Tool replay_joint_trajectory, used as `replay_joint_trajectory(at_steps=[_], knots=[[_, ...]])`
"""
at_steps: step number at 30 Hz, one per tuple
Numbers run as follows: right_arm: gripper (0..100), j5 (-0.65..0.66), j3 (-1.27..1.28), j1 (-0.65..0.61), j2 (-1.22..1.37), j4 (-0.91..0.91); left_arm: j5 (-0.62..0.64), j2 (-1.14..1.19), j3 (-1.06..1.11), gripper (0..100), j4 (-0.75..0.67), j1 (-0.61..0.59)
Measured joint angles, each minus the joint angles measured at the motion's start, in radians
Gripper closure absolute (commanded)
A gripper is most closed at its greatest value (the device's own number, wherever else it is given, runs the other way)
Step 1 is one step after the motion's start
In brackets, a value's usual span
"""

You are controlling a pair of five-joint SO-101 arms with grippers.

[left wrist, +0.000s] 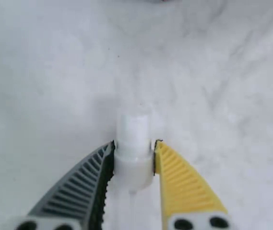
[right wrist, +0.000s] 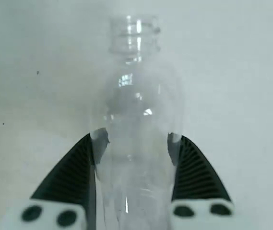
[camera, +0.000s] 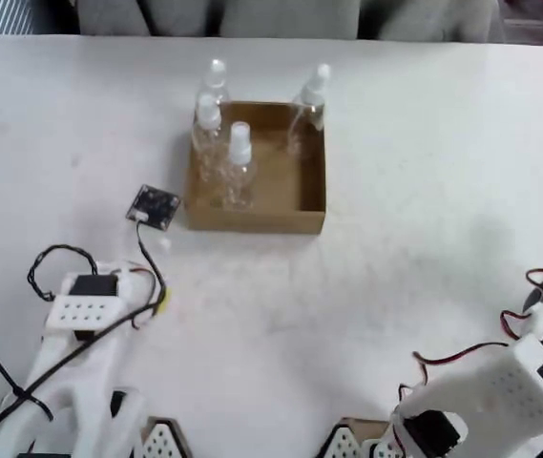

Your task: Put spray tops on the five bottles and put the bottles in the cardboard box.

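My left gripper (left wrist: 134, 143) is shut on a white spray top (left wrist: 134, 129), held just above the white table. My right gripper (right wrist: 136, 136) is shut on the body of a clear bottle (right wrist: 136, 86) whose threaded neck is bare. In the high view the cardboard box (camera: 300, 196) stands at the middle back of the table. Several capped bottles stand upright in its left half and at its far corners, among them one (camera: 240, 162) near the middle and one (camera: 307, 105) at the far right corner. The left arm (camera: 85, 310) sits at the front left, the right arm (camera: 500, 391) at the front right.
A small black square board (camera: 154, 207) on a black cable (camera: 147, 253) lies just left of the box. Loose red and black wires (camera: 514, 320) hang by the right arm. The white table (camera: 424, 191) stretches right of the box.
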Motion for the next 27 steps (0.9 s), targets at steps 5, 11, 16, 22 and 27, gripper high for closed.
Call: replay_joint_trajectory(at_steps=[5, 11, 16, 22, 27], knots=[[73.5, 0.060, 0.000, 0.003, 0.000, 0.000, 0.000, 0.000, 0.000, 95, 0.000, 0.000], [70.6, 0.127, 0.000, 0.002, 0.000, 0.000, 0.000, 0.000, 0.000, 95, 0.000, 0.000], [70.7, 0.172, 0.000, 0.002, 0.000, 0.000, 0.000, 0.000, 0.000, 95, 0.000, 0.000], [70.7, 0.250, 0.000, 0.002, 0.000, 0.002, 0.000, 0.000, 0.000, 95, 0.000, 0.000], [70.7, 0.296, -0.011, 0.000, 0.000, 0.002, 0.000, 0.000, 0.000, 95, 0.000, 0.000]])
